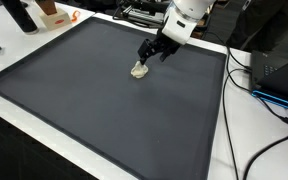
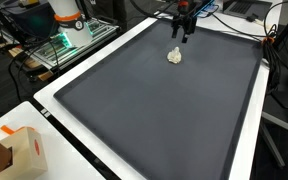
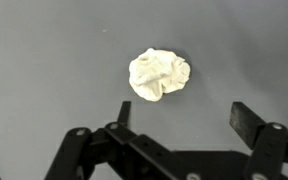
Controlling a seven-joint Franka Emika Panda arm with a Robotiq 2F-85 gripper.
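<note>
The jaws stand spread wide and hold nothing: the black two-fingered gripper [image 3: 181, 114] hangs just above a crumpled white wad of cloth or paper [image 3: 159, 75], not touching it. The wad lies on a large dark grey mat [image 1: 84, 100], towards its far edge in an exterior view [image 2: 175, 56]. Black cables [image 1: 252, 85] trail over the white table beside the mat.

Dark grey mat [image 1: 94, 110] on a white table [image 1: 226, 150].
Spread flat over nearly the whole tabletop, with a narrow white border left around it; bearing a single crumpled white wad [image 1: 139, 70] toward the far side, bare grey all about it.
</note>
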